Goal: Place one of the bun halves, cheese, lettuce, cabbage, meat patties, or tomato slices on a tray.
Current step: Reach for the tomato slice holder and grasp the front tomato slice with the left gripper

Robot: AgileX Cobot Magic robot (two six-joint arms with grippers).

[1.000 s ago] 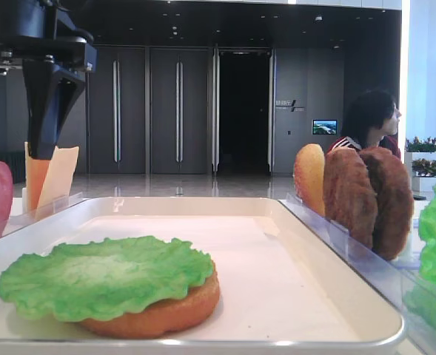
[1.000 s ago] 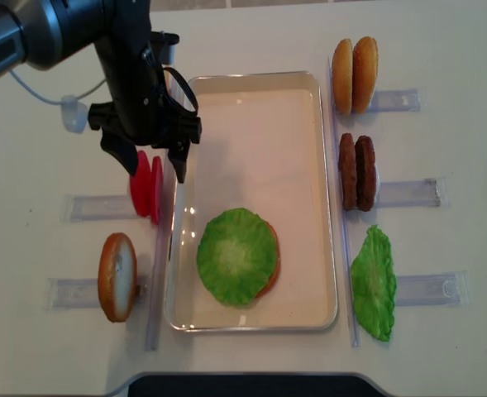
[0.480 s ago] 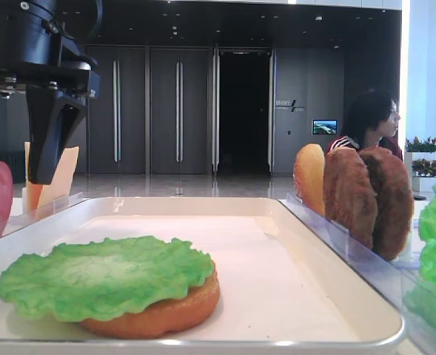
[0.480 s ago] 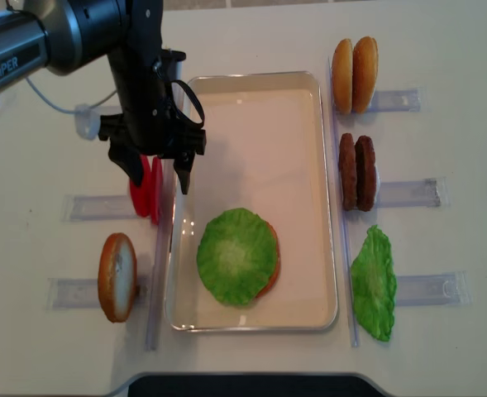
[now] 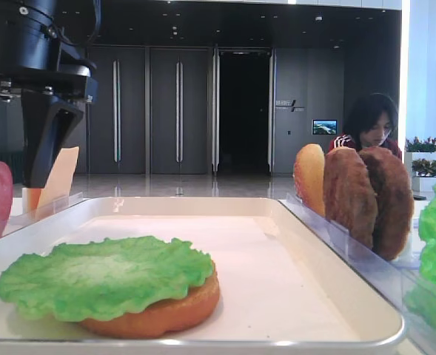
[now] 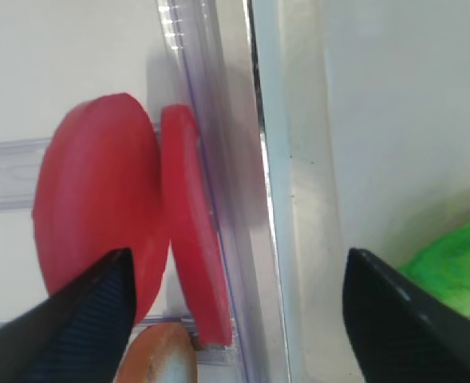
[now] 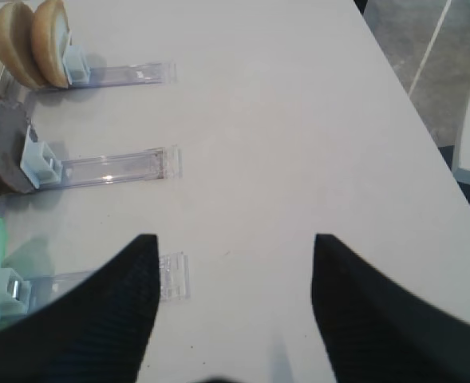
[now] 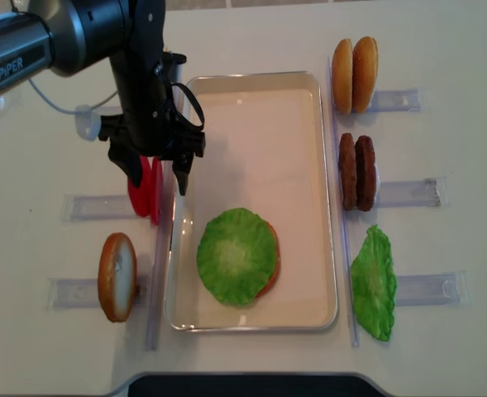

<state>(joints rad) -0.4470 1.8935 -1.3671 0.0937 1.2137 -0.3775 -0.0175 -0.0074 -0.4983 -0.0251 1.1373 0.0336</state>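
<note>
Your left gripper hangs over the two tomato slices with its fingers spread wide, one outside the outer slice and the other past the tray's left rim, so both red discs and the clear rack's end lie between them; nothing is pinched yet; the wrist view shows the slices standing on edge, which is why you come at them from above, jaws straddling the thin edges.

The white tray sits mid-desk with a bun half near its front edge, a lettuce leaf laid flat on top of it and the rest of its floor bare; that stack reads as a burger begun from the bottom, so tomato looks like your next layer.

On the desk's left side, a further bun half stands in the front rack; cheese slices lean upright beyond the gripper in the low view. Along the tray's right edge, racks hold two bun halves, two meat patties and a second lettuce leaf, all on edge for easy picking.

Your right gripper waits over bare desk on the right, fingers apart, holding nothing; a person sits beyond the desk.
</note>
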